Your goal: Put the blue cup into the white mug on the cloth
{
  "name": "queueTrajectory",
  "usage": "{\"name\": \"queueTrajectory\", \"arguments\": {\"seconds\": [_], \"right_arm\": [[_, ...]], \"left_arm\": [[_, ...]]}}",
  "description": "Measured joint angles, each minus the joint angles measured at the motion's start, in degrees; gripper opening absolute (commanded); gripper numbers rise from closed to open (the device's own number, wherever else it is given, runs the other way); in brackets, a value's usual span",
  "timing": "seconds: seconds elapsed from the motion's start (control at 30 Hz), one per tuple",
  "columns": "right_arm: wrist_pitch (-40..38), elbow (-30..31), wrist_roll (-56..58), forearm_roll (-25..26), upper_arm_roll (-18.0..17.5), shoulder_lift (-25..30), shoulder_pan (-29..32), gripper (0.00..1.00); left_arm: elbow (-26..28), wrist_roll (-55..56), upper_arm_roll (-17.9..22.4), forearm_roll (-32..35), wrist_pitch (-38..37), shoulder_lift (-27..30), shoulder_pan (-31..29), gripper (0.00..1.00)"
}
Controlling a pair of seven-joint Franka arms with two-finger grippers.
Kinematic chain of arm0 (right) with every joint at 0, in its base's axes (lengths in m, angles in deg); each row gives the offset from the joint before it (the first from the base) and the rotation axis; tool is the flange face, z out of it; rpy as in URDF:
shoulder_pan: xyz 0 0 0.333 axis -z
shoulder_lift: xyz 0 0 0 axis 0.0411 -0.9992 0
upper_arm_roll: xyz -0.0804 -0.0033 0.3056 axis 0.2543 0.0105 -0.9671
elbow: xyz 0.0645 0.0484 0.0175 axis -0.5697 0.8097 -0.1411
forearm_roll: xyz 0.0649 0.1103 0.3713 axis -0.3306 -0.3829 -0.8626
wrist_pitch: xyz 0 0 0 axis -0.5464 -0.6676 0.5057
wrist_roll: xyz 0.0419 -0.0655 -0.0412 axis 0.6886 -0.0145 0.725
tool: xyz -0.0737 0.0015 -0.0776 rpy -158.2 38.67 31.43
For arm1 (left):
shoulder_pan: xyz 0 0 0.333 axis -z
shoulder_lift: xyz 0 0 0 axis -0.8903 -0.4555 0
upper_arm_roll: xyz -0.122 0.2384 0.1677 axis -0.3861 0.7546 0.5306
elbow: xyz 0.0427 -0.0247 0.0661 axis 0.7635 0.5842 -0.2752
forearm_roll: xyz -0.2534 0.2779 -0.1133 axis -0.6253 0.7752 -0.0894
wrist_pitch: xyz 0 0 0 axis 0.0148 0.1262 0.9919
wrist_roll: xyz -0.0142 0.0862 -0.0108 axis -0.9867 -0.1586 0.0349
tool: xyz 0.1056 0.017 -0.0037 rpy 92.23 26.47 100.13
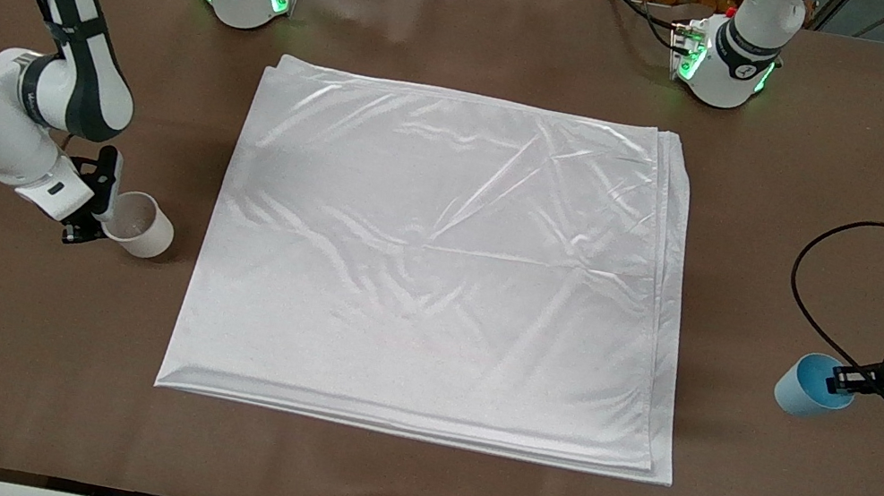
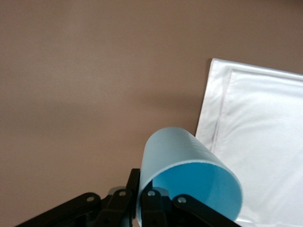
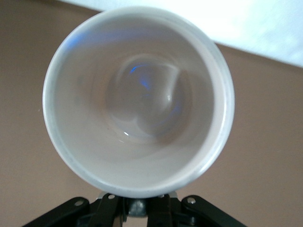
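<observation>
Brown table (image 1: 400, 486): one cloth (image 1: 444, 262), two cups.

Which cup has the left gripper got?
The blue cup, gripped at its rim by the left gripper off the cloth. The right gripper holds the white mug.

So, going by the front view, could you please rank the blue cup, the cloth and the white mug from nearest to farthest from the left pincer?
1. Blue cup: gripped in the left pincer.
2. Cloth: mid-table.
3. White mug: held by the right pincer, at the right arm's end.
</observation>
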Motion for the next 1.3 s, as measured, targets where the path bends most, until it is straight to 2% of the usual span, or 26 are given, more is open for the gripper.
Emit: {"name": "queueTrajectory", "arguments": {"seconds": [0.27, 0.4, 0.8, 1.3], "right_arm": [[-5.61, 0.02, -7.38, -0.39, -4.30, 3.88, -0.87, 0.00], [-8.79, 0.03, -13.77, -0.39, -5.89, 6.17, -3.52, 0.00], [-10.57, 0.35, -34.31, -0.41, -6.59, 8.08, -14.87, 0.00], [-10.45, 0.50, -59.61, -0.32, -6.69, 6.27, -31.70, 0.00]], "left_arm": [[-0.01, 0.39, -0.65, -2.02, 0.00, 0.00, 0.09, 0.00], [-0.07, 0.75, -0.80, -2.07, 0.00, 0.02, 0.12, 0.00], [-0.11, 3.79, -1.73, -2.09, -0.05, 0.04, 1.38, 0.00], [0.27, 14.72, -1.99, -2.09, -0.16, -1.40, 10.18, 0.00]]}}
